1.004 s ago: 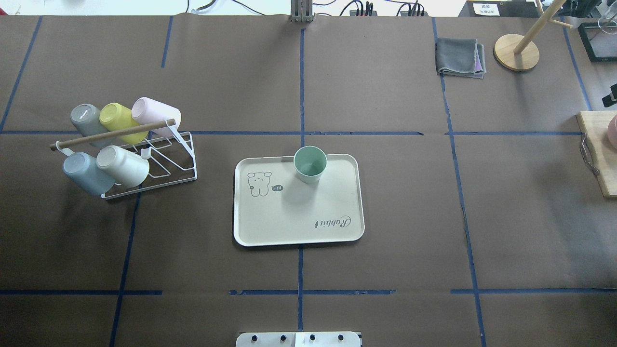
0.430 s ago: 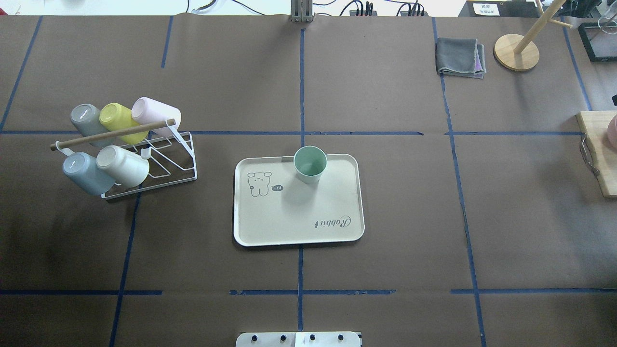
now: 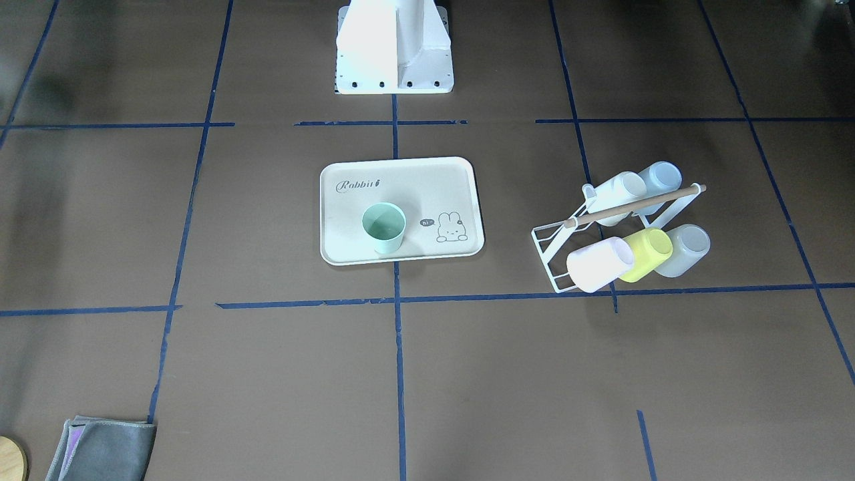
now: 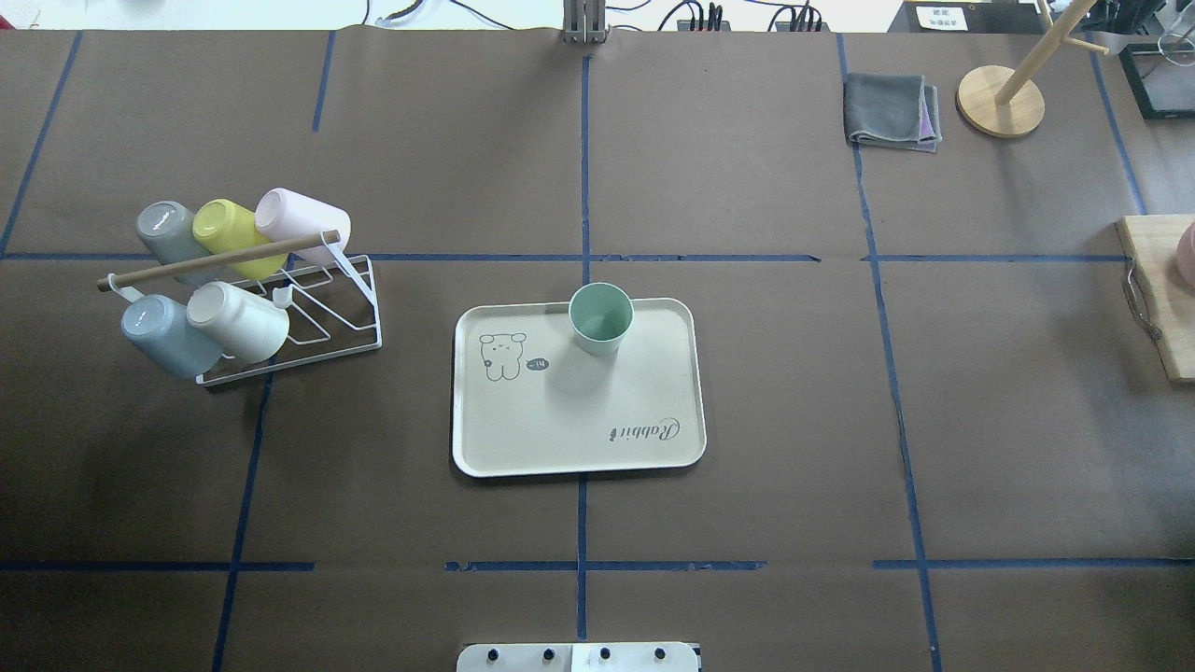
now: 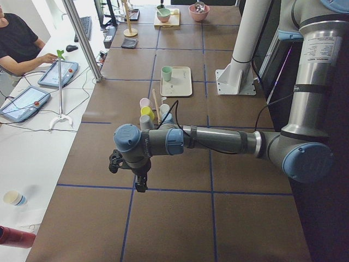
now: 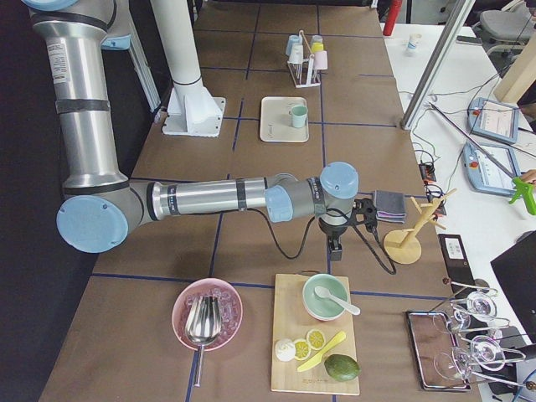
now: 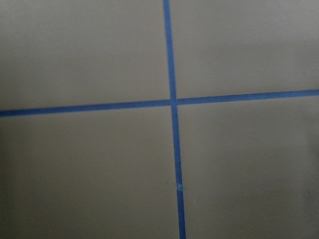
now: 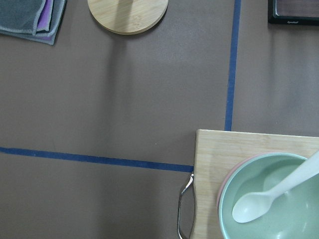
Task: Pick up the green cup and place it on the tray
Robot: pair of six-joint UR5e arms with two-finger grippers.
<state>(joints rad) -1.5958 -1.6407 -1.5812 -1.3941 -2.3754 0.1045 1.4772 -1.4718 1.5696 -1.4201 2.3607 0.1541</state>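
The pale mint-green cup (image 4: 600, 317) stands upright and open side up on the cream "Rabbit" tray (image 4: 579, 420), at the tray's far edge near the middle. It also shows in the front-facing view (image 3: 384, 227) on the tray (image 3: 401, 184). Neither gripper is near it. My left gripper (image 5: 140, 183) shows only in the exterior left view, hanging over bare table far from the tray. My right gripper (image 6: 336, 247) shows only in the exterior right view, near the cutting board. I cannot tell whether either is open or shut.
A white wire rack (image 4: 322, 308) with several cups lying on it stands left of the tray. A folded grey cloth (image 4: 892, 110) and a wooden stand (image 4: 1001, 101) lie at the far right. A cutting board (image 4: 1158, 280) with a green bowl (image 8: 269, 199) is at the right edge.
A dark bit of the right arm at the overhead view's right edge has slid out of view. The cup and tray have not moved.
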